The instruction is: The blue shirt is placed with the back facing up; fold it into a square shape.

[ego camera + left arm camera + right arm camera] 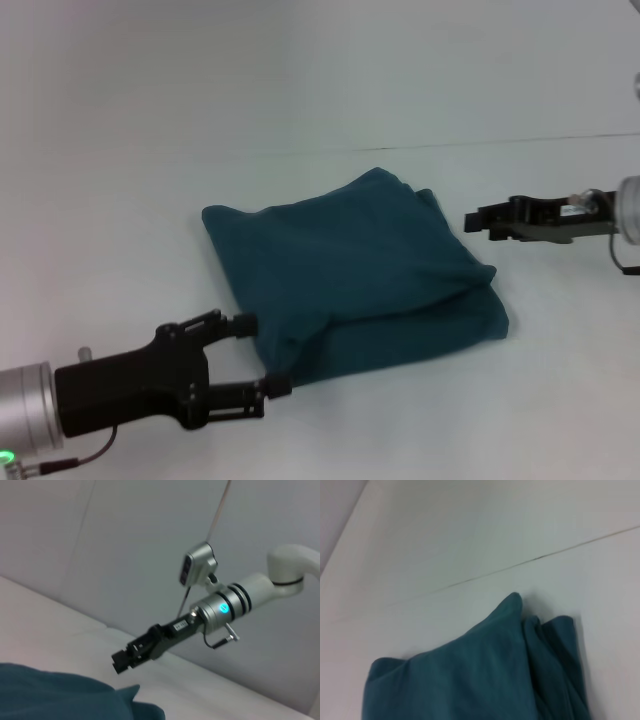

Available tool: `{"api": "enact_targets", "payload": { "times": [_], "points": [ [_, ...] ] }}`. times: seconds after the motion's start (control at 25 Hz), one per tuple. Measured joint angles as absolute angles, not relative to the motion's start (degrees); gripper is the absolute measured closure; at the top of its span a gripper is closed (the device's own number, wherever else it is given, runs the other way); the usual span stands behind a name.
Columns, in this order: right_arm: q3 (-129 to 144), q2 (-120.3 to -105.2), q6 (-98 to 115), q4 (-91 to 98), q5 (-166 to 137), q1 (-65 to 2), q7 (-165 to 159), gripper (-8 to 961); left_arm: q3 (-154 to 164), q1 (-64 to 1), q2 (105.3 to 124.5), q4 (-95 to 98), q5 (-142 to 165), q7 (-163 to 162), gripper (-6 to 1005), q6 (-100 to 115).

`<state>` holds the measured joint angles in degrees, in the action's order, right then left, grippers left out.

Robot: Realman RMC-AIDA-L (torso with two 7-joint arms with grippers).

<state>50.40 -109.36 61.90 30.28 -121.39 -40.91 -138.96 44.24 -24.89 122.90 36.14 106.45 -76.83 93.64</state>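
The blue shirt [355, 275] is sitting mid-bench, already a rough square. Left claw [258, 353] is hovering wide open and empty at its near-left corner; right claw [478, 220] looks about half open, probably empty. It's soft, floppy cotton, so grab the layered corners.

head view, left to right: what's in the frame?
left gripper, jaws open, at the shirt's near-left corner → blue shirt, folded into a rough square → right gripper, off the shirt's right side
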Motion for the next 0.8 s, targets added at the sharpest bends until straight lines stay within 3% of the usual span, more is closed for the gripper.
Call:
{"api": "enact_targets", "payload": {
  "times": [0.6,0.8],
  "points": [
    [50.89,-110.64,57.89,27.34,-124.47,-42.97,-138.67,452,42.85,-25.13,122.75,35.85,107.32,-76.95,50,93.77],
    [50.9,-111.99,54.36,27.67,-124.46,-43.82,-138.34,455,42.77,-25.25,122.79,35.58,107.0,-77.2,50,93.75]
  ]
}}
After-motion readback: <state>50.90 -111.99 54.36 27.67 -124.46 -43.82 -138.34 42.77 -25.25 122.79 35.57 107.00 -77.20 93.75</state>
